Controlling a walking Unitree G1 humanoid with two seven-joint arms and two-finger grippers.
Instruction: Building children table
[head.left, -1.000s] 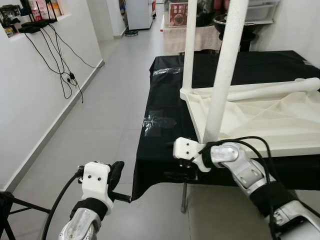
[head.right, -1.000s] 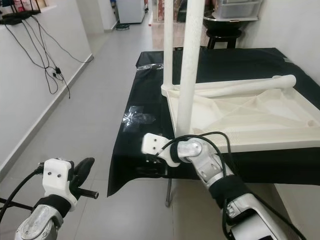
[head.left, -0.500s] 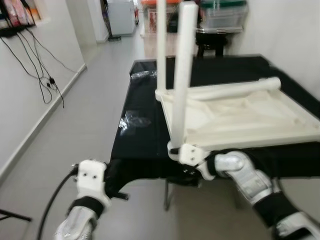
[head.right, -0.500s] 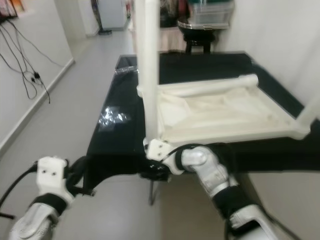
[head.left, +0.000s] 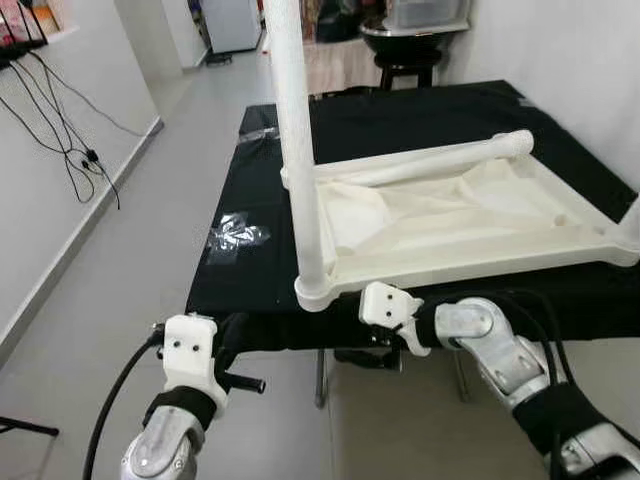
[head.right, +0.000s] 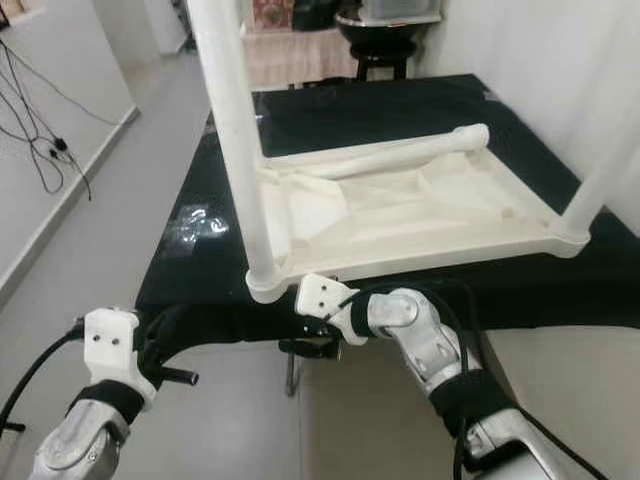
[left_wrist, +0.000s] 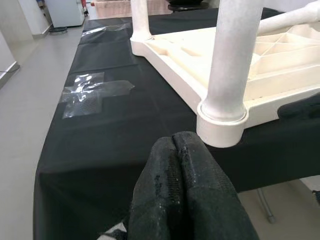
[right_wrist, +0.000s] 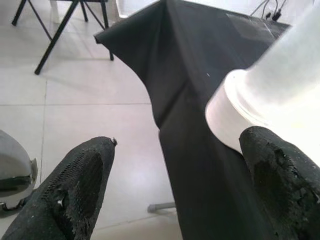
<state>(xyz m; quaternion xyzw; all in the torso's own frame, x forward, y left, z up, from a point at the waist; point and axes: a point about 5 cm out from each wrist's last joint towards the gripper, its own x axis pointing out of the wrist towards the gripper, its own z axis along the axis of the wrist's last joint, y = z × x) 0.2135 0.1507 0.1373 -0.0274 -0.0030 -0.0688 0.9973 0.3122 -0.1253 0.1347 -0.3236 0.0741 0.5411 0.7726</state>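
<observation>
Item: white children's table top (head.left: 470, 215), upside down on the black-draped work table (head.left: 255, 275), near corner at the cloth's front edge.

Fitted: upright leg (head.left: 290, 140) seated in the near corner socket; another upright leg rises at the near right corner (head.right: 600, 165). A loose leg (head.left: 440, 160) lies across the far rim.

Right gripper (right_wrist: 165, 185): below the near corner, just in front of the cloth edge; fingers spread wide, holding nothing.

Left gripper (left_wrist: 181, 195): low before the table's front edge, fingers pressed together, empty.

Step, as you may judge it: near leg seated, hand released; one leg remains to fit. Next move calls for you to take up the loose leg and stand it in a free socket.

Change from a second ago: your view has swung right; the right gripper sits lower, off the leg's base.
</observation>
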